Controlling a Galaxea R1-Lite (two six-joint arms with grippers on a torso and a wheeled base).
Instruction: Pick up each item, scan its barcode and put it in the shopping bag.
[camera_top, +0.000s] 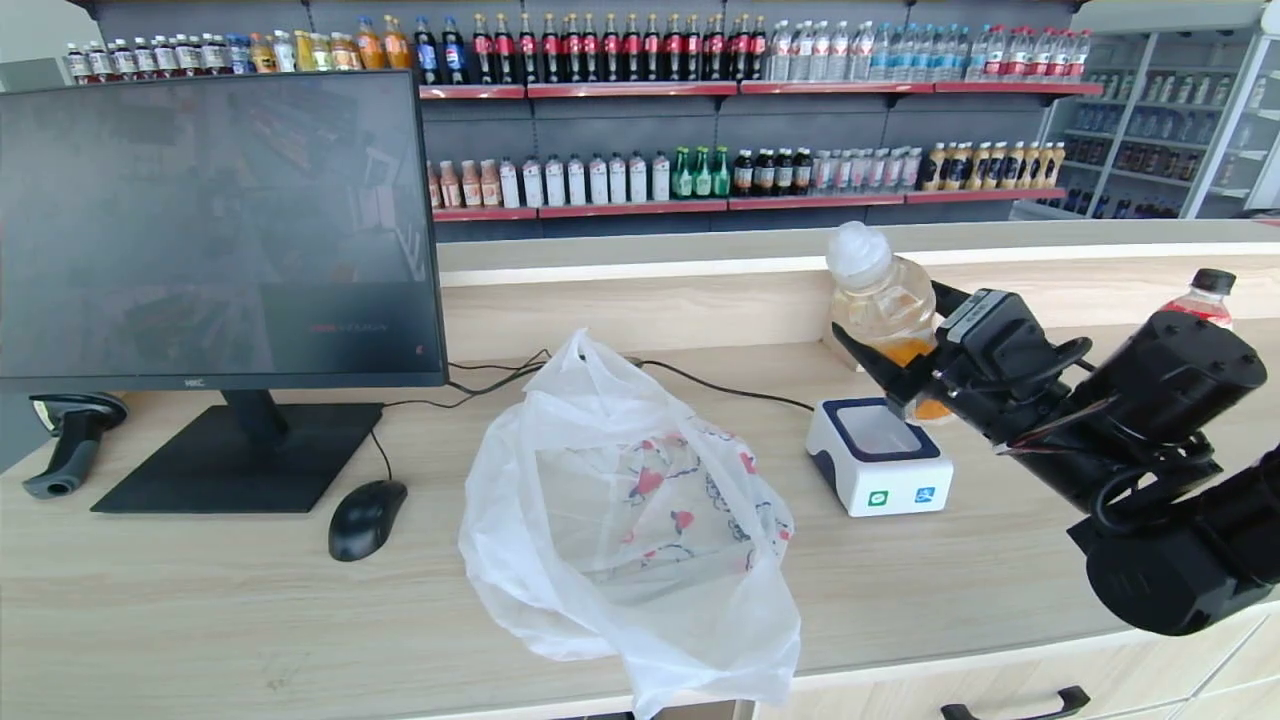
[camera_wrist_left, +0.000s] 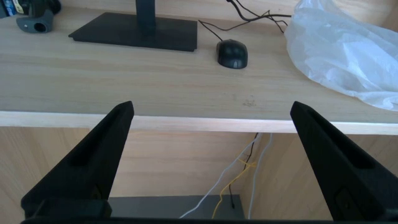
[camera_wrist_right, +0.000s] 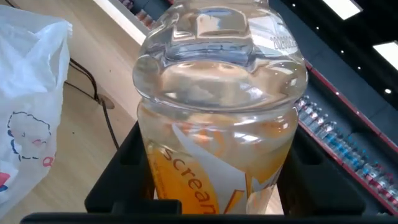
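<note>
My right gripper (camera_top: 900, 335) is shut on a clear bottle (camera_top: 878, 285) with a pale drink, an orange label and a clear domed cap. It holds the bottle tilted just above the white barcode scanner box (camera_top: 878, 470). The right wrist view shows the bottle (camera_wrist_right: 217, 112) clamped between the black fingers (camera_wrist_right: 118, 180). The white plastic shopping bag (camera_top: 630, 520) lies crumpled on the counter left of the scanner, empty, with a red pattern printed on it. My left gripper (camera_wrist_left: 211, 155) is open, in front of the counter's front edge (camera_wrist_left: 186, 121), holding nothing.
A monitor (camera_top: 215, 230) on a black stand, a black mouse (camera_top: 366, 518) and a handheld scanner (camera_top: 70, 440) occupy the counter's left. A black cable (camera_top: 720, 385) runs behind the bag. A red-labelled bottle (camera_top: 1205, 295) stands far right. A raised ledge (camera_top: 650, 300) borders the back.
</note>
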